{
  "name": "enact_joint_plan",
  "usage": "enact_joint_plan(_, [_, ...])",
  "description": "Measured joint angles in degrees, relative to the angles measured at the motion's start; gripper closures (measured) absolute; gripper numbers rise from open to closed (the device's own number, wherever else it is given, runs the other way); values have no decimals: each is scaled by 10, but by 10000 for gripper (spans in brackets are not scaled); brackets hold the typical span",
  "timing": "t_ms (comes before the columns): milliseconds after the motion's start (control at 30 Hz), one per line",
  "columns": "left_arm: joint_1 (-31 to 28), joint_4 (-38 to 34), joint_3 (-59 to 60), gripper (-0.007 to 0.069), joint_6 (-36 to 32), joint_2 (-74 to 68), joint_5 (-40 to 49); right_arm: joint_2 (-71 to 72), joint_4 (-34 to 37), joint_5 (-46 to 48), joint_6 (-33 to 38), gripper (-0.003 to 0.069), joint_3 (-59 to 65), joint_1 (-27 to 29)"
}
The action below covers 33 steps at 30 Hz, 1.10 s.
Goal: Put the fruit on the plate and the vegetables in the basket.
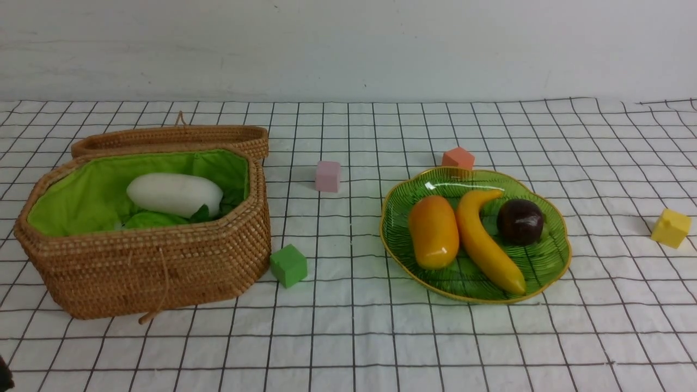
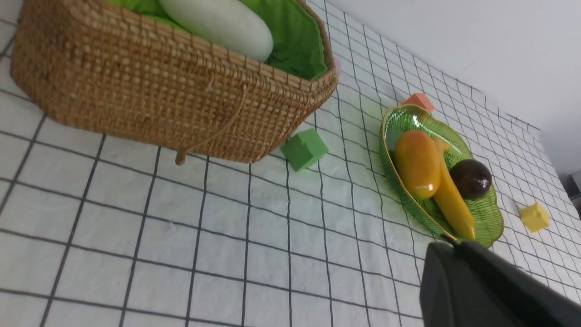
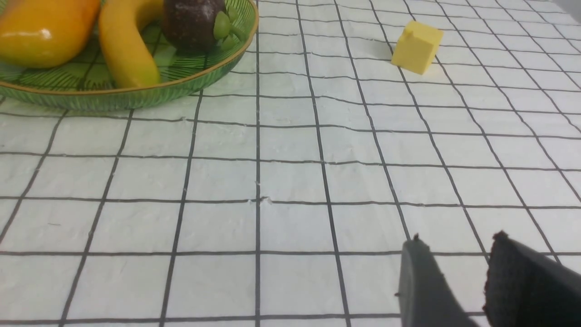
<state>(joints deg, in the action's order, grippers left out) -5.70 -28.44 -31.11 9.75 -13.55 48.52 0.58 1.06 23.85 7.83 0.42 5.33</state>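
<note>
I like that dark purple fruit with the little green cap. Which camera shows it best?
The right wrist view: the mangosteen is close, with its green cap lobes clear, though its top is cut off. The front view shows it whole on the plate but smaller; the left wrist view shows it small and capless.

Plain pale wall (image 1: pixel 348 49) behind white black-gridded tablecloth (image 1: pixel 381 337)

Front view: level, facing the wall across the cloth, basket (image 1: pixel 147 228) left of plate (image 1: pixel 474 234). Left wrist view: low, tilted, near the basket (image 2: pixel 172 86). Right wrist view: low, close beside the plate (image 3: pixel 136 86). All share the plate.
</note>
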Motion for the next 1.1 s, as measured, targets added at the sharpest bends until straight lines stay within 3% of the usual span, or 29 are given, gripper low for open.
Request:
enact_joint_plan(200, [0,22,25,638,-1,0,-28,0,0,0,0,421,0,0])
enact_joint_plan(467, [0,173,59,638,-3,29,-115,0,0,0,0,421,0,0])
enact_joint_plan(633, [1,251,159,638,-3,105,-172,0,0,0,0,421,0,0])
enact_joint_plan(833, [44,266,269,637,-3,141,-211,0,0,0,0,421,0,0])
enact_joint_plan(1100, [52,297,323,634,-3,141,-230,0,0,0,0,421,0,0])
